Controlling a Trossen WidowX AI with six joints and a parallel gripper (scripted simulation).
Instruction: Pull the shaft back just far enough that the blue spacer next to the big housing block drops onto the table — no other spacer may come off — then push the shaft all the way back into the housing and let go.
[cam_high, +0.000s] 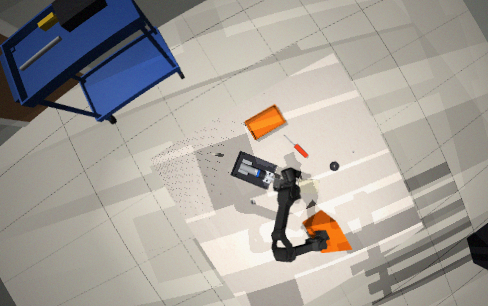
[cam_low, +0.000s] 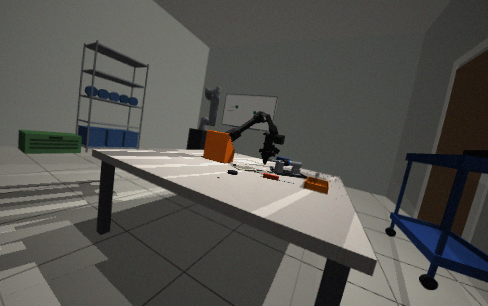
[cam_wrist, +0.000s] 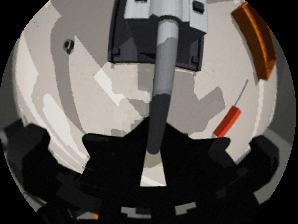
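My gripper (cam_wrist: 152, 120) (cam_low: 265, 161) is shut on the dark end of the grey shaft (cam_wrist: 164, 70). In the wrist view the shaft runs from my fingers up to a light grey block (cam_wrist: 140, 20) (cam_low: 281, 166). The block stands on a black base (cam_wrist: 117, 42) (cam_high: 237, 169). In the top view a blue spacer (cam_high: 258, 174) shows on the assembly, between grey parts. Which spacers sit on the shaft, and the gap at the big housing block, are too small to tell. The wrist view hides the part of the shaft beyond the near block.
An orange bin (cam_high: 265, 121) (cam_low: 317, 185) (cam_wrist: 256, 42) and a red screwdriver (cam_high: 301, 150) (cam_low: 271, 176) (cam_wrist: 227, 121) lie beside the assembly. A small dark ring (cam_wrist: 68, 46) (cam_high: 253, 202) lies on the other side. A dark round piece (cam_high: 336, 166) and an orange block (cam_low: 218, 146) are also there.
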